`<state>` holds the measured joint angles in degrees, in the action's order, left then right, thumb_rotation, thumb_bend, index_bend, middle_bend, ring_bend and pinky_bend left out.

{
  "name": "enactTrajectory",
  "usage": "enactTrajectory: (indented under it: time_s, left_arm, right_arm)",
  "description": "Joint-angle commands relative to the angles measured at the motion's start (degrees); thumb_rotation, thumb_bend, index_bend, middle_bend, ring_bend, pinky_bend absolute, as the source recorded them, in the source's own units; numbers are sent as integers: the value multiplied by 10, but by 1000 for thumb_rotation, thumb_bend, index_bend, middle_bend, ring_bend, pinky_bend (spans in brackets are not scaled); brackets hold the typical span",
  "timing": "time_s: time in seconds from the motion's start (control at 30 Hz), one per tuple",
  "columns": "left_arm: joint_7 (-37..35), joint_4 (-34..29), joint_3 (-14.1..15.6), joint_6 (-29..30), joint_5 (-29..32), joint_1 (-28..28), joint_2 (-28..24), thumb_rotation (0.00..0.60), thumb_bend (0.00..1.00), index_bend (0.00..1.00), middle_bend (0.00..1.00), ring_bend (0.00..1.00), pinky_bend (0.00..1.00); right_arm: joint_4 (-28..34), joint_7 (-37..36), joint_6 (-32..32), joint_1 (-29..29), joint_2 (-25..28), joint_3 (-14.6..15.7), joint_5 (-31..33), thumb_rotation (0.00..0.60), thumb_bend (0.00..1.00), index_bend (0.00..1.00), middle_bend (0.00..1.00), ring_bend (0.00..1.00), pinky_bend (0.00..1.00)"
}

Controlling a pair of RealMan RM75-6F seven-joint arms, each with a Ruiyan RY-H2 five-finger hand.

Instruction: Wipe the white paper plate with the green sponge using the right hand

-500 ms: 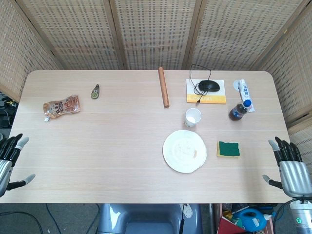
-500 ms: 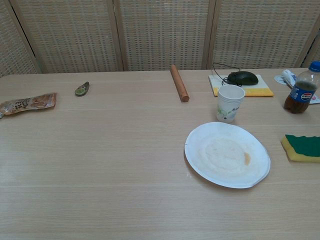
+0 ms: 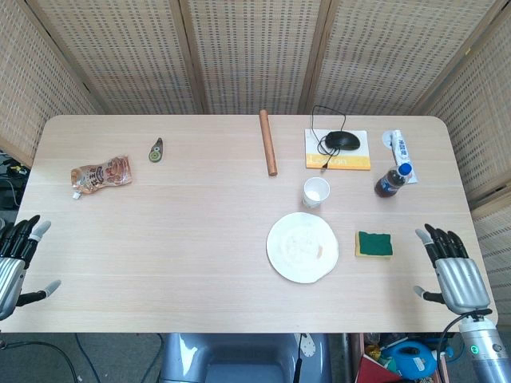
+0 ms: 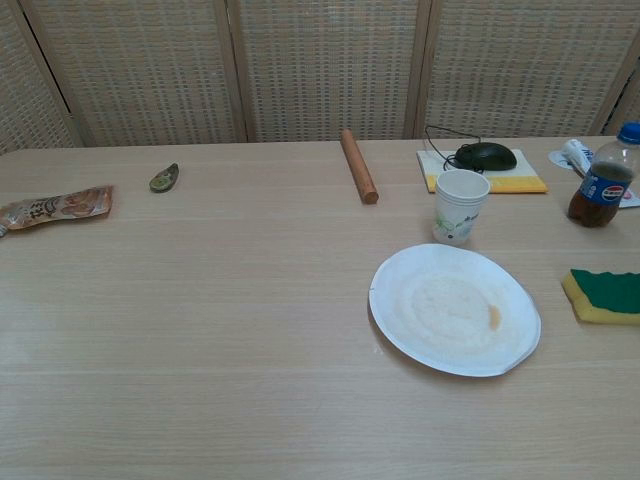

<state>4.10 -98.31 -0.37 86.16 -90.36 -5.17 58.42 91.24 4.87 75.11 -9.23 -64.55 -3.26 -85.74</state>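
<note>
While nothing is yet grasped, right hand (image 3: 452,270) hangs empty at lower right of frame, fingers spread, apparently staged for reaching; left hand (image 3: 16,254) likewise empty at lower left; green sponge (image 3: 374,244) lies flat, green face up, long axis left-right, just right of white paper plate (image 3: 302,246), lower centre.

Sponge (image 3: 374,243) right of plate (image 3: 302,246), cup (image 3: 316,191) behind.

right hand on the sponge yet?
No, the right hand is open at the table's right edge, clear of the green sponge.
</note>
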Motion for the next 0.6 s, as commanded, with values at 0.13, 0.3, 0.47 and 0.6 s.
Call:
enactTrajectory:
  time_s: [0.13,0.3,0.47,0.6]
  left_arm:
    - [23,1,-11,-23,30,-11,13,600,0,0,0,0,0]
    - [46,2,-20,-36,46,-20,25,600,0,0,0,0,0]
    - [48,0,-22,-41,57,-22,24,600,0,0,0,0,0]
    - [42,0,-24,-39,61,-21,21,600,0,0,0,0,0]
  right_arm:
    - [-88,16,-119,-87,-55,-10,6,600,0,9,0,0,0]
    - [-195,50,-163,-140,-144,-32,24,600,0,63,14,0,19]
    - [-243,51,-175,-159,-179,-33,26,600,0,93,84,27,147]
    - [-276,67,-206,-179,-206,-33,42,600,0,139,152,99,270]
